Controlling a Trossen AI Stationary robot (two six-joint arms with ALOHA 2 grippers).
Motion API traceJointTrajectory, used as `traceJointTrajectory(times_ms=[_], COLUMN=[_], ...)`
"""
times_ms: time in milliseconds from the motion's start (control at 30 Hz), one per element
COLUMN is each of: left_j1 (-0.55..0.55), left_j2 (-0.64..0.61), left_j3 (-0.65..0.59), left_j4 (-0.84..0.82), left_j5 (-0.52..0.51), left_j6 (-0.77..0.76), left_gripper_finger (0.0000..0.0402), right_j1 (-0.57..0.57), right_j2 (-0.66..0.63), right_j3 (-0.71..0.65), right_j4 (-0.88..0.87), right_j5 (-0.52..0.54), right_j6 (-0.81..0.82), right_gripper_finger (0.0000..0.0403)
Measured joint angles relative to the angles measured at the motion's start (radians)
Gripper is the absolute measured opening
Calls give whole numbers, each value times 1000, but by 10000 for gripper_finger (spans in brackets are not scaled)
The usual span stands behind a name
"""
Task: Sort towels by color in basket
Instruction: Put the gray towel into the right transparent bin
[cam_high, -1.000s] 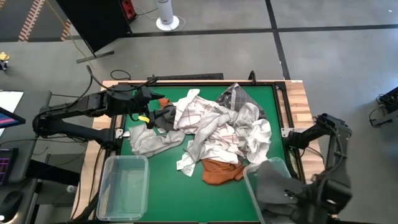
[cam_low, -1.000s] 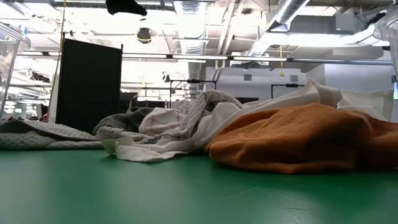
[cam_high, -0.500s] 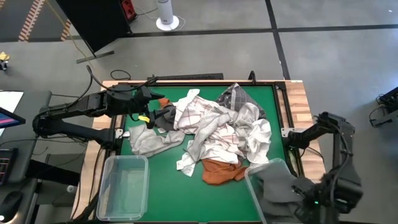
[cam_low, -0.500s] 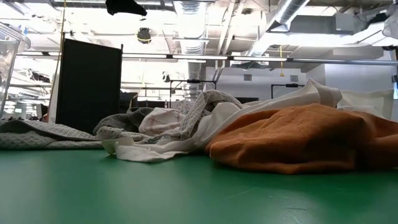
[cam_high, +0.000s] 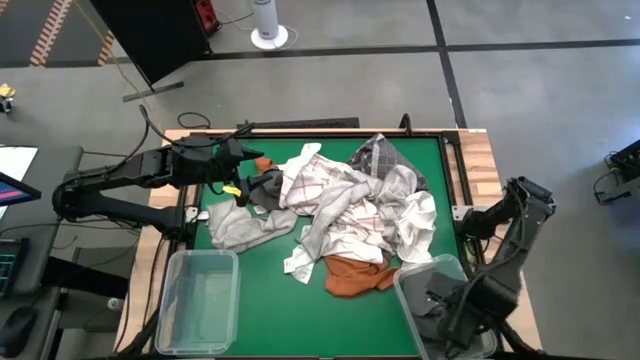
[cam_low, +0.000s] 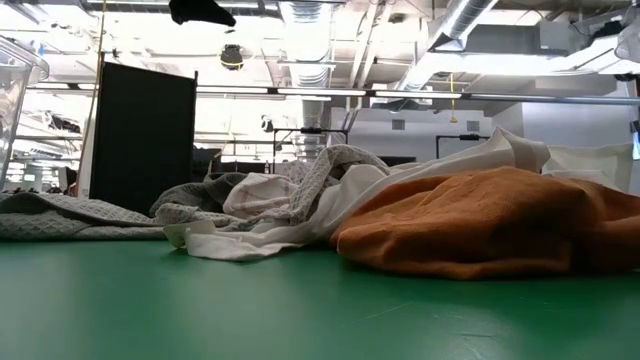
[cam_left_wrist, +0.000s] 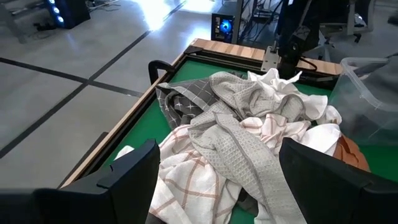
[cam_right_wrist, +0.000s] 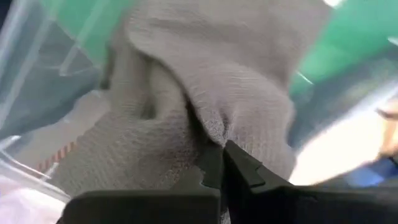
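Note:
A loose pile of towels (cam_high: 350, 205) lies on the green table: white-and-grey checked, white and dark grey ones, with a rust orange towel (cam_high: 355, 275) at its near edge. My left gripper (cam_high: 246, 160) stands open above the pile's left end, holding nothing; its wrist view shows the pile (cam_left_wrist: 242, 130) ahead. My right gripper (cam_high: 452, 308) is over the clear bin (cam_high: 405, 285) at the near right, shut on a grey towel (cam_right_wrist: 205, 93). The towel's lower part (cam_high: 432, 298) lies in that bin. My right gripper pinches a raised fold (cam_right_wrist: 208, 134) of the grey towel between its two shut fingers (cam_right_wrist: 239, 168). The fingers come from above, pointing down. The cloth spreads out below the fingers and sinks into the clear bin; how many layers are caught does not show.
A second clear bin (cam_high: 200, 300) stands at the near left of the table. A black frame (cam_high: 470, 170) borders the green mat. In the low view the orange towel (cam_low: 480, 225) and the pile fill the middle distance, with bare green mat (cam_low: 250, 310) in front.
My right gripper, still shut on the grey towel, has swung from the table's right edge toward the left over the right bin, sunk lower and rolled about its own line. The towel has gone down with it into the bin.

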Motion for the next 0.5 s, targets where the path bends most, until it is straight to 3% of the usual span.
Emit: traceJointTrajectory(times_ms=[233,500], left_j1=[0,0], left_j2=[0,0], left_j3=[0,0], left_j4=[-18,-24], left_j5=[0,-1], left_j6=[-2,-11], left_gripper_finger=[316,316], right_j1=[-46,-24], right_j2=[0,-2], right_j3=[-135,-314], right_j4=[132,300], right_j5=[20,64], right_j6=[-151,-253], right_gripper_finger=[24,24])
